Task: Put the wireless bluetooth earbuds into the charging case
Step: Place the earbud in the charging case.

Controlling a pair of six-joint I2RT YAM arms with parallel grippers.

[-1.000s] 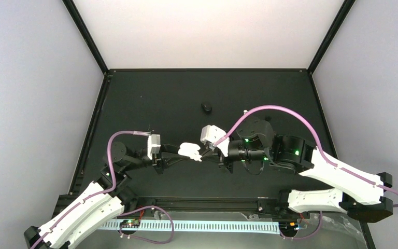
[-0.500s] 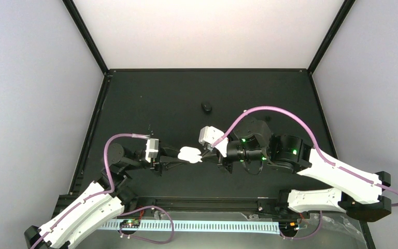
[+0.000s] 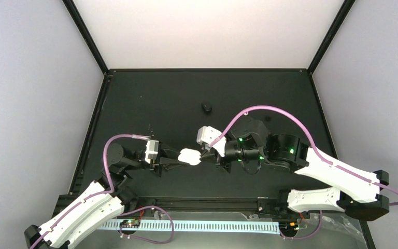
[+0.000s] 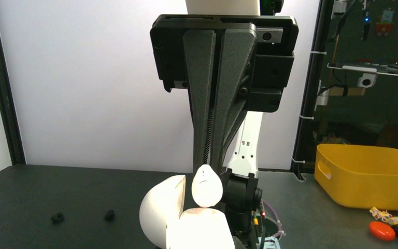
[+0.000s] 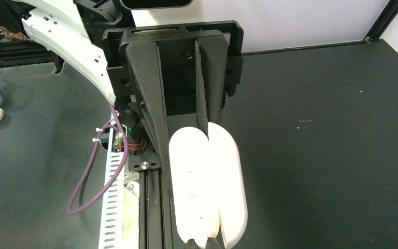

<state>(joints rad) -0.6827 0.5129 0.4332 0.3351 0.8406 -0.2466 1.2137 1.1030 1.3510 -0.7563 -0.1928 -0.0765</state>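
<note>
My left gripper (image 3: 179, 158) is shut on the white charging case (image 3: 189, 155), held above the table with its lid swung open. In the left wrist view the lid (image 4: 158, 212) stands to the left of the base (image 4: 202, 231). My right gripper (image 4: 208, 165) comes down from above, shut on one glossy white earbud (image 4: 206, 185), whose lower tip is just at the top of the base. In the right wrist view the open case (image 5: 207, 181) fills the middle. My own fingertips (image 5: 223, 245) sit at its lower end, and the earbud is hidden there.
A small black oval case (image 3: 206, 107) lies on the black table further back. A smaller black bit rests on the mat to its right. The black rail (image 3: 207, 200) runs along the near edge. A yellow bin (image 4: 365, 176) stands beyond the table.
The right arm has edged left, with the earbud still at the case. The left gripper has shifted the case slightly toward the near edge. Both grips are unchanged.
</note>
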